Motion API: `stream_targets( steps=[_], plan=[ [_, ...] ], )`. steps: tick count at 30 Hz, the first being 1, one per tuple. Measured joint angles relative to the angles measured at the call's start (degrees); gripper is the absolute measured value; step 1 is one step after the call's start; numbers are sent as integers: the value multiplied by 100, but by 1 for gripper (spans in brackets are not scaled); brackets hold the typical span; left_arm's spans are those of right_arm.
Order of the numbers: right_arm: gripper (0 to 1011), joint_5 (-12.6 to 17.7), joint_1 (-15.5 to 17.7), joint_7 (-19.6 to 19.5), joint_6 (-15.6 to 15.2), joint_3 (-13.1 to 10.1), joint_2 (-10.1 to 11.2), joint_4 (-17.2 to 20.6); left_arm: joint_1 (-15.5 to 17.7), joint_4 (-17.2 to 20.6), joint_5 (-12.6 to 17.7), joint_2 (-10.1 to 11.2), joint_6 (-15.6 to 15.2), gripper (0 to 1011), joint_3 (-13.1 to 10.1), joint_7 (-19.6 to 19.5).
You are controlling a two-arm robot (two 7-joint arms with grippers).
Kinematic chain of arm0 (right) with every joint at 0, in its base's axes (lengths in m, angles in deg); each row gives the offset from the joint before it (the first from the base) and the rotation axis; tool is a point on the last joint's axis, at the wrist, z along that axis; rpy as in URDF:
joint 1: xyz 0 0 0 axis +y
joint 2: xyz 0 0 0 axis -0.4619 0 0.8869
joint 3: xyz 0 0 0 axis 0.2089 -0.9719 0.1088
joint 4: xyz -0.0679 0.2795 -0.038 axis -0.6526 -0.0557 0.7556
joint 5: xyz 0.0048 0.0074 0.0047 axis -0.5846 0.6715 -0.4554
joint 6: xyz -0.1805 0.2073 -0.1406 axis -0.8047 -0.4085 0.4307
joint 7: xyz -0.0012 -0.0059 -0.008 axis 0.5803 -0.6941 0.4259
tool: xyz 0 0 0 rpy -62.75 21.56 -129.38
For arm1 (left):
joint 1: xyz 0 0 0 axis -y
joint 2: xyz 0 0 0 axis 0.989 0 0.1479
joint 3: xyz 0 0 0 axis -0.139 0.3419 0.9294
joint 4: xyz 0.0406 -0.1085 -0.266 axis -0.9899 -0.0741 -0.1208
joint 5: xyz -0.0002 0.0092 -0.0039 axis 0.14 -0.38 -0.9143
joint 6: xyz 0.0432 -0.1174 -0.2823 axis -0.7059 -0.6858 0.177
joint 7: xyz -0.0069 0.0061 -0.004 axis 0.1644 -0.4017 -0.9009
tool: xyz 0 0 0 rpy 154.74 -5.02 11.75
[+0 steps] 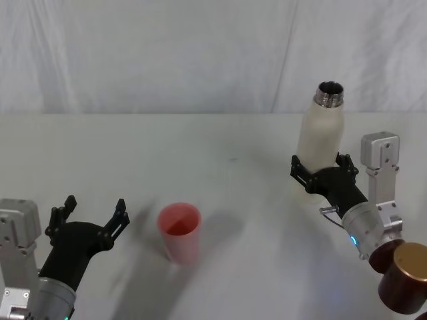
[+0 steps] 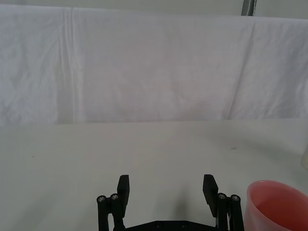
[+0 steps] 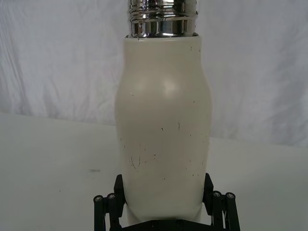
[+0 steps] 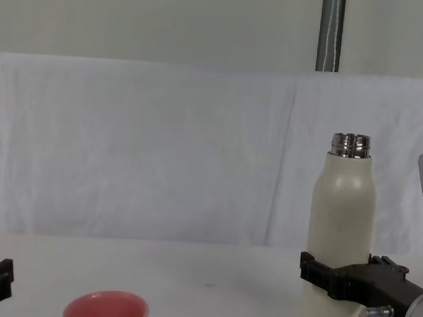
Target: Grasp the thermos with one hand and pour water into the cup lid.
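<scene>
The thermos (image 1: 321, 133) stands upright on the right side of the surface (image 1: 233, 200), cap off, its steel neck (image 3: 162, 19) open at the top. The right gripper (image 1: 321, 175) has its black fingers (image 3: 119, 187) set on either side of the lower body. In the right wrist view they sit flush against the cream wall, so it looks like a closed grasp, low on the bottle.

That low hold is the thing to watch, I think. Most of the bottle's height is above the fingers, so it'll want to swing once it tips. I'd lift it straight up first, carry it over slowly, and roll the wrist gently so the water doesn't gush out of that wide neck.

The cup lid (image 1: 179, 231) is the small pink cup, well apart from the thermos, toward the left-middle of the surface. It looks light, so a hard stream or a bump could tip it. I'd aim the neck just above the rim.

The left gripper (image 1: 90, 217) hangs just beside the cup lid, fingers spread wide and holding nothing.

The surface is plain white and bare otherwise. Behind it hangs a wrinkled white cloth backdrop (image 4: 162, 148), with a grey pole (image 4: 330, 33) above.
</scene>
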Motion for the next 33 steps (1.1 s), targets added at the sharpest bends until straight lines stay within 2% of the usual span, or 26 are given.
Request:
stream_targets(
  steps=[22,26,33],
  plan=[
    [949,1,2,1,-5,0,3,10,0,0,0,0,0,1001,0,0],
    [949,-33,-92,-24,2,0,-3,-12,0,0,0,0,0,1001,0,0],
    [949,-165,-130,-38,-38,65,48,199,0,0,0,0,0,1001,0,0]
  ],
)
